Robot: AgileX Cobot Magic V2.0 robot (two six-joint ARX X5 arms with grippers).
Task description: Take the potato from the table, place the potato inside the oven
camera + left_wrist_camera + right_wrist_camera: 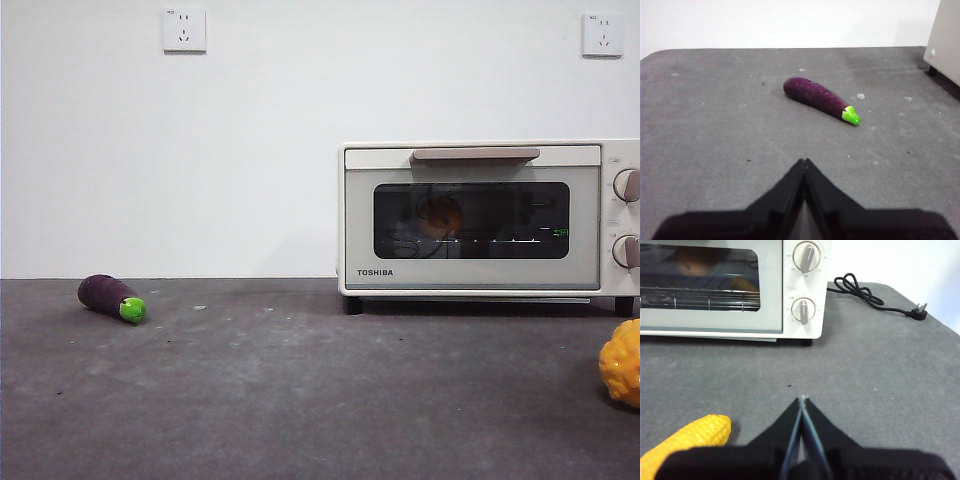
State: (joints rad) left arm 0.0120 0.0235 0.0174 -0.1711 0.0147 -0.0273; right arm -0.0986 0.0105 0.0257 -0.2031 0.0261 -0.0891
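Note:
The potato (440, 217) lies inside the oven (480, 165) on the wire rack, showing as an orange-brown shape behind the dark glass of the shut door. The right wrist view shows the potato (692, 265) through the window of the oven (770, 290) too. My right gripper (802, 399) hovers shut and empty over the table (880, 370) in front of the oven's knobs. Over the table's left part, my left gripper (804, 161) is shut and empty, short of the eggplant. Neither arm shows in the front view.
A purple eggplant (110, 297) with a green tip (851, 115) lies at the left. A bumpy yellow fruit (622, 362) sits at the right front edge, beside my right gripper (687, 440). The oven's black power cord (875, 300) trails at its right.

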